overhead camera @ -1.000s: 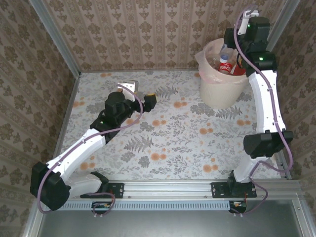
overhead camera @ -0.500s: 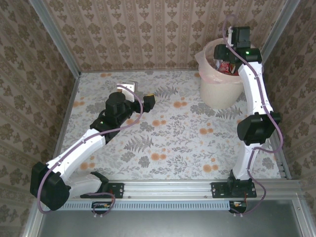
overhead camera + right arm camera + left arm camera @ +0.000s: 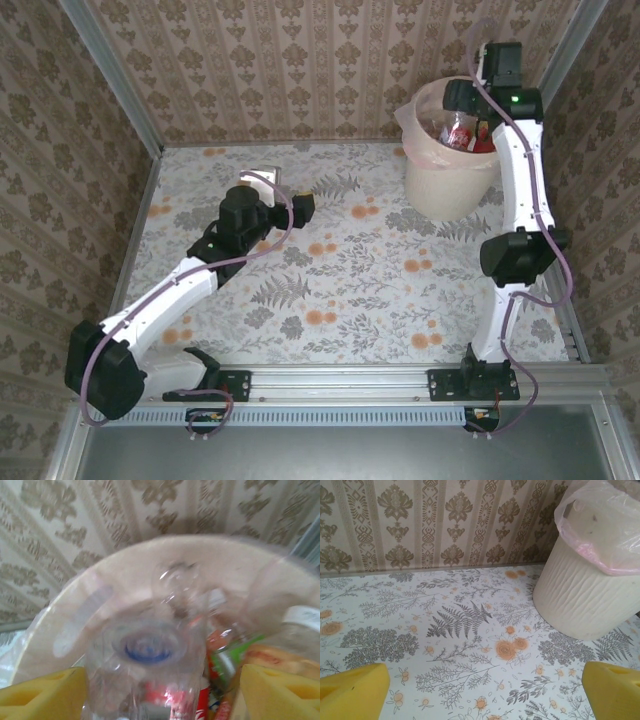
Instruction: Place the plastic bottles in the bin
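Note:
The bin (image 3: pixel 447 190) stands at the table's far right corner, lined with a pinkish bag. Several plastic bottles (image 3: pixel 462 135) with red labels lie inside it. My right gripper (image 3: pixel 465 108) hangs over the bin's mouth. In the right wrist view its yellow fingers (image 3: pixel 45 692) stand wide apart around a blurred clear bottle (image 3: pixel 147 650) with a blue cap, loose between them above the other bottles (image 3: pixel 225 655). My left gripper (image 3: pixel 297 206) is open and holds nothing, high over the table. Its wrist view shows the bin (image 3: pixel 580 595) to the right.
Patterned walls close the table (image 3: pixel 360 290) at the back and both sides. The bin's bag rim (image 3: pixel 600 555) overhangs its ribbed wall. The floral tabletop (image 3: pixel 470 630) lies bare between my left fingertips (image 3: pixel 355 692).
My right gripper moved in over the bin and its jaws spread apart, letting go of the clear bottle. The left arm shifted only slightly.

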